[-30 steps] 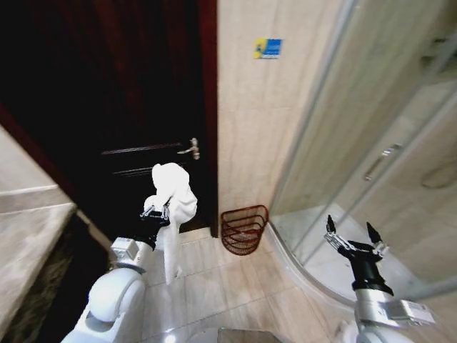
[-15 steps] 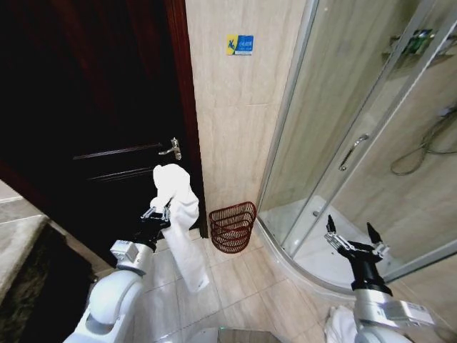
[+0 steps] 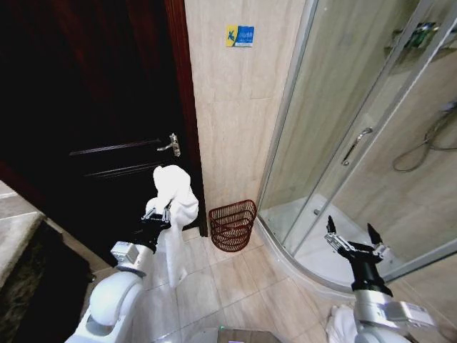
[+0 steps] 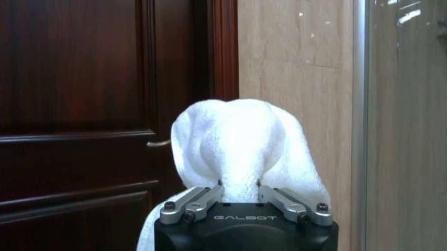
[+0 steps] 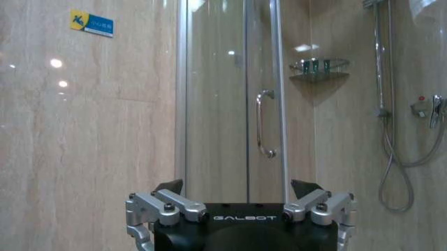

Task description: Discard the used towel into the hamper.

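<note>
Carrying step: the left hand (image 3: 158,216) grips the bunched white terry towel (image 3: 173,193) (right hand (image 3: 355,239) spread, idle), which must next reach over the round reddish-brown wire hamper (image 3: 232,224).

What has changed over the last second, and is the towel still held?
The view drifted slightly right, bringing more of the shower enclosure into frame; that is camera motion. The towel's hanging tail has swung. Unchanged: left gripper stays shut on the towel, short of the hamper; right gripper stays open and idle.

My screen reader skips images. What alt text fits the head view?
The left gripper holds a white towel up before a dark wooden door; a reddish-brown wire hamper stands on the floor by the glass shower enclosure. The right gripper is open, empty.
</note>
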